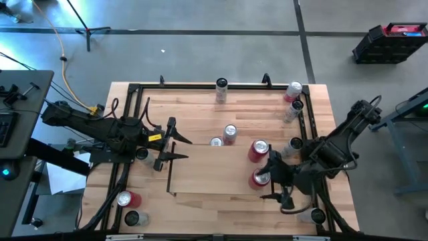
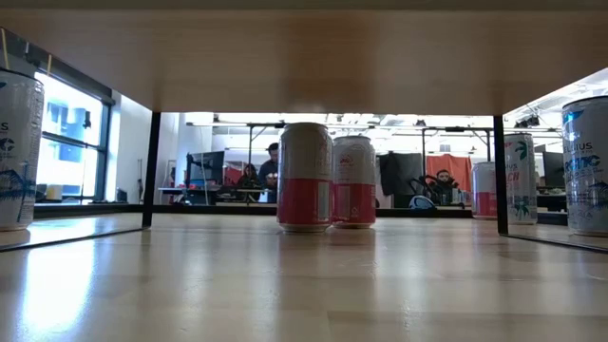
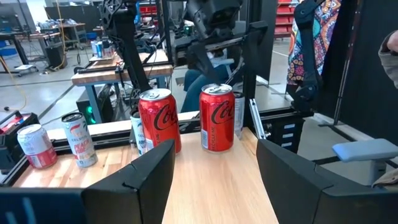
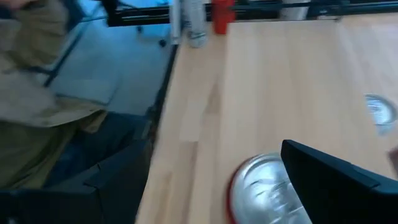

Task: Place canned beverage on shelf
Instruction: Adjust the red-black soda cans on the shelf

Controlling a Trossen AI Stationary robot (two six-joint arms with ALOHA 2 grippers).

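A red can stands upright on top of the raised wooden shelf, near its right rail, with the right gripper spread wide around it, not yet closed. Judged from here, a clean grip means centring the fingers on the can's body and closing squarely to keep it upright. A second red can stands just beside it and could be knocked, two more cans sit on the table by the middle of the shelf's back edge, while the left gripper, fingers part open and empty, waits at the left rail
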